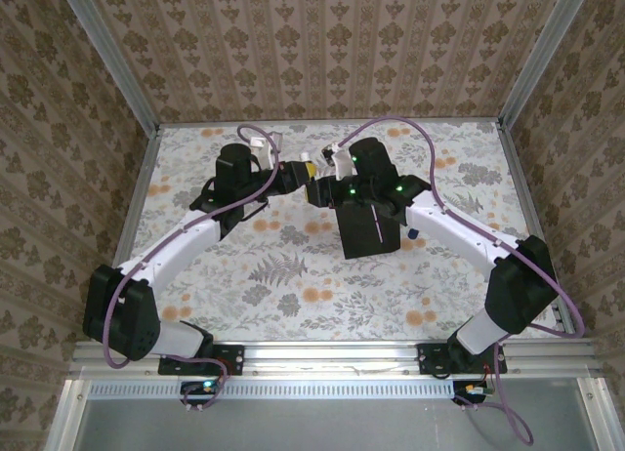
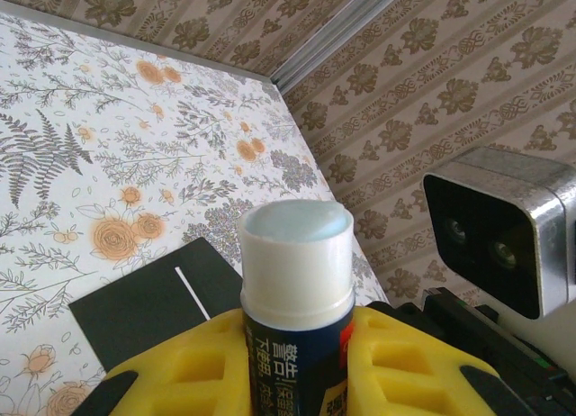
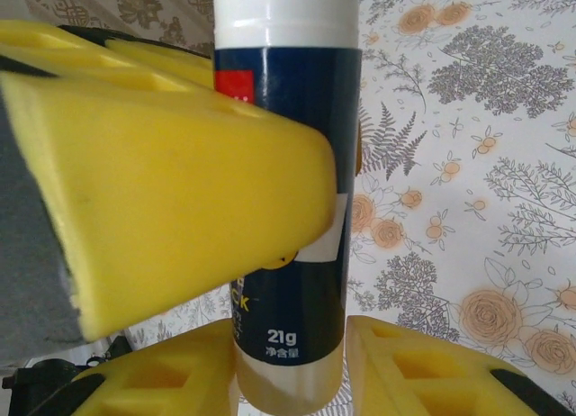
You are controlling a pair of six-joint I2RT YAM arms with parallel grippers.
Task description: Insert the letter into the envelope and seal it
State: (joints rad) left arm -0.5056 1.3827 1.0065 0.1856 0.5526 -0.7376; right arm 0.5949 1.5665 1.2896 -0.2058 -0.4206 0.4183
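The envelope (image 1: 369, 231) lies flat on the flowery table (image 1: 244, 275) in the view from above. It is black, with a thin white line on it, and it sits near the middle of the table, just under the right arm. The two arms reach in and meet above the table, a little past the envelope's far edge. The left gripper (image 1: 296, 171) and the right gripper (image 1: 320, 181) come together there, with a small glue stick (image 1: 309, 164) between them. From this high up it is too small to tell how the fingers sit. In the left wrist view, the glue stick (image 2: 297, 281) stands between the yellow fingers (image 2: 189, 371) of the left gripper (image 2: 297, 362), which squeeze its dark blue body from both sides. Its white cap points up at the camera. Down below, one corner of the envelope (image 2: 148, 312) lies on the table (image 2: 90, 119), and a grey camera box (image 2: 499, 227) hangs on the right. In the right wrist view, the glue stick (image 3: 292, 164) stands tall with its white cap at the top. The right gripper (image 3: 290, 380) has its pale bottom end between two yellow fingers (image 3: 423, 371), still open. A big yellow finger (image 3: 180, 200) of the left gripper presses on the blue middle part from the left. The table (image 3: 486, 164) shows behind.
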